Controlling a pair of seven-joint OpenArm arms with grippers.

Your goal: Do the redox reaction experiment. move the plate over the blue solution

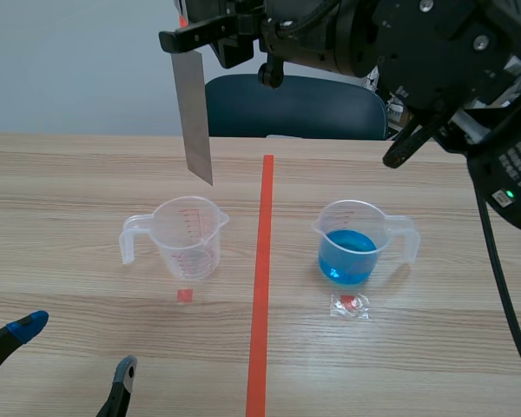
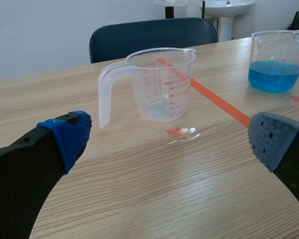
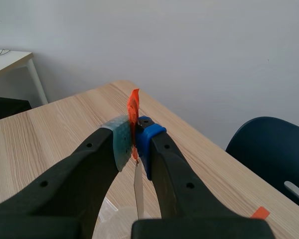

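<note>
Left hand [image 1: 76, 346]: it is lying low at the near edge of the table [image 1: 61, 182], with its fingers spread wide and nothing between them.
Right hand [image 1: 191, 39]: it is reaching across high above the table, pinching the top end of the plate [image 1: 194, 113] between its pads.
Plate: one thin grey metal strip is hanging with its long axis nearly upright. Its lower end is pointing down and leaning slightly toward the tape line [image 1: 262, 287]. It is hanging left of that line, above and behind the empty jug [image 1: 187, 236], well apart from the blue solution [image 1: 347, 256].
Jugs: two clear measuring jugs are standing upright, one on each side of the line, with their handles pointing outward. The right jug [image 1: 362, 228] is holding the solution.
Open room: bare wood is lying between the jugs and in front of them.
Marks: two red squares [image 1: 184, 295] are lying on the table, one before each jug.
</note>
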